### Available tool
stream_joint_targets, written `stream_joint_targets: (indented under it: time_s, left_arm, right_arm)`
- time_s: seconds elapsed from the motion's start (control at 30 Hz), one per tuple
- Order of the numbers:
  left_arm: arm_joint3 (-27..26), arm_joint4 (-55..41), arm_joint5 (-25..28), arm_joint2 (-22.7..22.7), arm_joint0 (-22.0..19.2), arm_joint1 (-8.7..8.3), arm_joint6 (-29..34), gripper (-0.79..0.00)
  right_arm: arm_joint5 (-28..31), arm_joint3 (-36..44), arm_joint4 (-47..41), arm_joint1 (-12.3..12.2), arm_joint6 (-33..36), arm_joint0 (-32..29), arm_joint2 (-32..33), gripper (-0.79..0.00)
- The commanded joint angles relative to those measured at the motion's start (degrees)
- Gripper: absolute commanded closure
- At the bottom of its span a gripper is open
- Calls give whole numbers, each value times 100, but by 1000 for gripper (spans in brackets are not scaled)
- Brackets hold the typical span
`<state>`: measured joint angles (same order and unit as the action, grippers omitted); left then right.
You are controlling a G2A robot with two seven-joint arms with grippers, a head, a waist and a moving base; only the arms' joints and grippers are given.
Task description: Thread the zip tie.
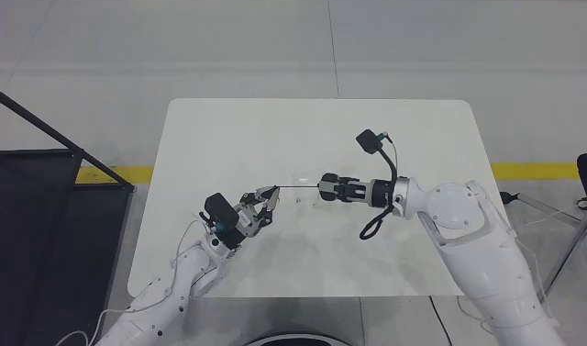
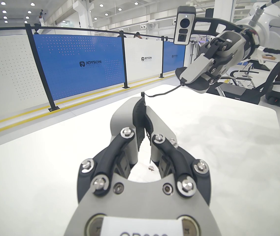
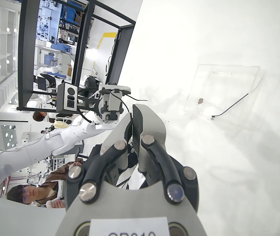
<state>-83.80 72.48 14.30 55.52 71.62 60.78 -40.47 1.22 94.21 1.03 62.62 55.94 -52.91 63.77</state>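
Table (image 1: 422, 245): white, rounded corners.
Right gripper (image 1: 320, 188): clenched on one end of the zip tie (image 2: 162, 94), above mid-table.
Left gripper (image 1: 269, 199): facing the right gripper, clenched on the tie's other end.
Tray (image 3: 228, 66): clear, flat on the table, under the held tie.
Zip tie: thin, black, spanning both grippers, clear of the table.
Spare tie (image 3: 231, 108): black, lying in the tray.

I am stretching both arms toward each other, forearms high and nearly level. My left pincer (image 2: 143, 104) is pressing its fingers together on one end of the zip tie (image 1: 295, 189). My right pincer (image 3: 132, 116) is clamping the other end, fingers closed, wrist rolled onto its side, tips pointing at the left's
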Motion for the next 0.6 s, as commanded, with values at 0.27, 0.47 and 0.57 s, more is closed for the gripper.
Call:
stream_joint_targets:
  time_s: [0.27,0.47,0.57]
  left_arm:
    - [0,0,0,0,0,0,0,0]
    - [0,0,0,0,0,0,0,0]
    - [0,0,0,0,0,0,0,0]
  right_arm:
    - [-81,3,38,-2,13,27,-43,0]
    - [-114,-10,49,2,27,57,-83,0]
    - [-95,-11,37,2,17,57,-85,0]
